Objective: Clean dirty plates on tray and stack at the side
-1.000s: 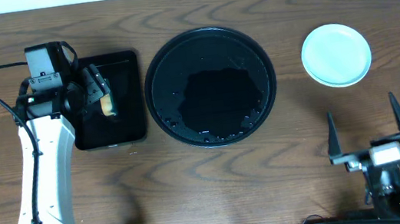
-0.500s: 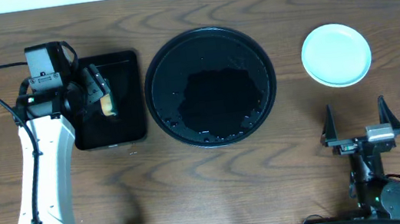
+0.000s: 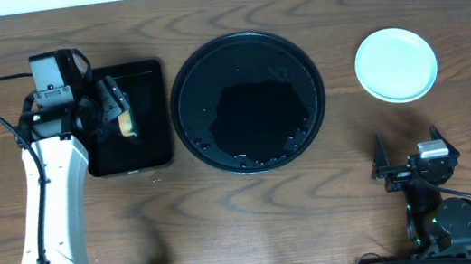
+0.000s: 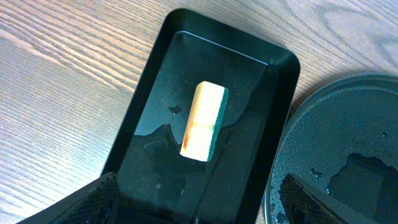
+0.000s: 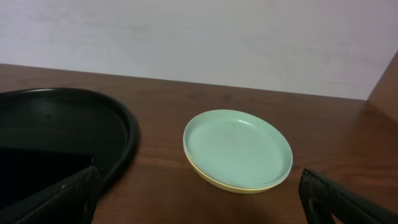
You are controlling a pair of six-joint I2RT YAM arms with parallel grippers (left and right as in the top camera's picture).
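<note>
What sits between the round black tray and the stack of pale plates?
Nothing: only bare brown wooden table separates the round glossy black tray from the stacked mint-green and yellow plates, as overhead and right wrist views show.

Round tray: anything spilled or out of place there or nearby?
Only water. There is a wet film on the round tray, and a puddle beside the sponge in the rectangular tray. The plates sit neatly stacked beside the round tray.
</note>
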